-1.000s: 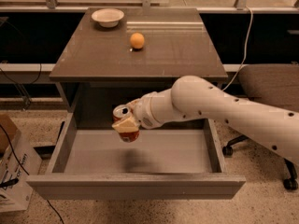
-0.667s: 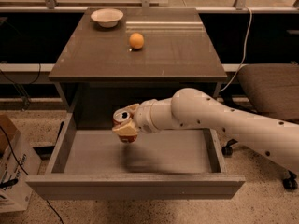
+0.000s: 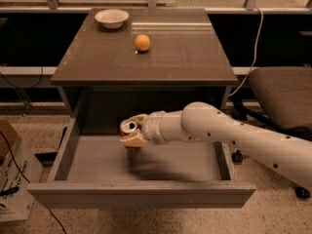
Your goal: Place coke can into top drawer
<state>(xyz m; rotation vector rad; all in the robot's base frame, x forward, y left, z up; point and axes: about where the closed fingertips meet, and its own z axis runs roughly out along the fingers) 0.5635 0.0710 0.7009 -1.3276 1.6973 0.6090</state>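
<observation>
The coke can [image 3: 128,127], red-orange with a silver top, is held in my gripper [image 3: 133,130], which is opening around it. The can sits low inside the top drawer [image 3: 141,191], near the left middle of its pale grey floor; I cannot tell whether it touches the floor. The drawer is pulled fully open from the grey-brown cabinet [image 3: 146,62]. My white arm [image 3: 229,135] reaches in from the right across the drawer.
A white bowl [image 3: 112,18] and a round orange fruit [image 3: 142,42] sit on the cabinet top. A chair [image 3: 285,94] stands to the right. A cardboard box [image 3: 9,179] and cables lie on the floor at left.
My arm has lowered and my gripper has moved slightly down into the drawer with the can still held.
</observation>
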